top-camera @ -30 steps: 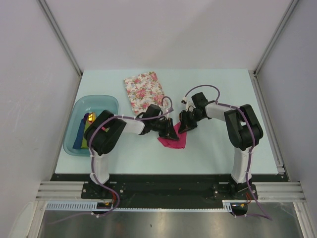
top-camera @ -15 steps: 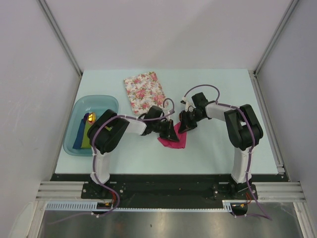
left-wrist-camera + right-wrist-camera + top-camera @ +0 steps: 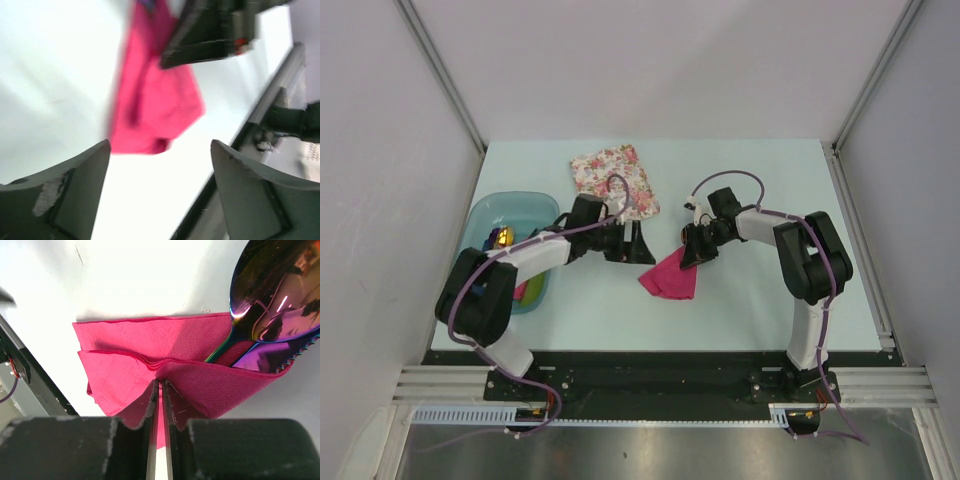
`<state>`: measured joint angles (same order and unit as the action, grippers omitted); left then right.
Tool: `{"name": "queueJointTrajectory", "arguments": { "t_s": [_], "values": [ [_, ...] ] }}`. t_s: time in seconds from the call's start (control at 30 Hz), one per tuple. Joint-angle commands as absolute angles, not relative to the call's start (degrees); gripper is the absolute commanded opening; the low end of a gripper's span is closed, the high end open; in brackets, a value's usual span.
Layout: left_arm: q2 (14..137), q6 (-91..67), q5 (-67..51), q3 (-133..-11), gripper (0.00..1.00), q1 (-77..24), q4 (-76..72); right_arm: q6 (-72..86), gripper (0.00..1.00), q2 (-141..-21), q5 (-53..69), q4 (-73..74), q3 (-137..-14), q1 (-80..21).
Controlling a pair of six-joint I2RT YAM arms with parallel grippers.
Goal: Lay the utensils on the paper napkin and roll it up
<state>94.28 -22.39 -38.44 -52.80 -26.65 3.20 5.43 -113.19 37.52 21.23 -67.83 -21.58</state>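
**Step:** rolling, judged partway.
**Paper napkin** [image 3: 670,277]: centre of the table [image 3: 760,180], folded over the utensils [image 3: 272,315]. The spoon [image 3: 275,285] bowl and the serrated knife [image 3: 285,357] edge protrude at upper right of the right wrist view.
**Right hand** [image 3: 698,250]: clenched on the napkin's fold.
**Left hand** [image 3: 638,243]: wide open, empty, just beside the napkin.
**Next:** probably a fresh grasp to turn the roll tighter.

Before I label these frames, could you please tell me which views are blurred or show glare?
Left wrist: motion-blurred, with the paper napkin smeared into a pink streak without crisp edges. Right wrist: sharp on the napkin's folds, with bright mirror-like reflections on the spoon bowl. Top external: evenly lit and in focus, with no glare on the table and only soft shadows.
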Motion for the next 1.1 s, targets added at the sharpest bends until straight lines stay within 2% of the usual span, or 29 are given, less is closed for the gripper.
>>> {"name": "queueJointTrajectory", "arguments": {
  "t_s": [0.0, 0.17, 0.33, 0.6, 0.83, 1.07],
  "values": [
    [90.44, -14.16, -35.95, -48.44, 0.89, -21.98, 13.52, 1.93, 0.12, -116.02, 29.36, 22.15, -64.95, -22.59],
    [93.42, -15.9, -36.47, -45.62, 0.89, -20.74, 10.91, 2.37, 0.12, -116.37, 29.53, 21.71, -64.16, -22.59],
    [100.53, -18.01, -39.11, -48.07, 0.83, -21.79, 5.8, 2.99, 0.12, -116.81, 29.71, 21.36, -64.07, -22.59],
    [112.66, -27.85, -44.64, -53.52, 0.79, -29.7, -4.74, 2.99, 0.12, -117.51, 29.79, 21.53, -64.95, -22.76],
    [114.43, -31.03, -44.39, -58.0, 0.77, -32.61, -10.28, 3.08, 0.12, -118.04, 30.15, 21.8, -65.65, -22.76],
    [115.31, -29.53, -42.28, -59.24, 0.77, -31.38, -6.86, 2.81, 0.12, -118.13, 30.15, 22.06, -65.83, -22.76]
  ]
}}
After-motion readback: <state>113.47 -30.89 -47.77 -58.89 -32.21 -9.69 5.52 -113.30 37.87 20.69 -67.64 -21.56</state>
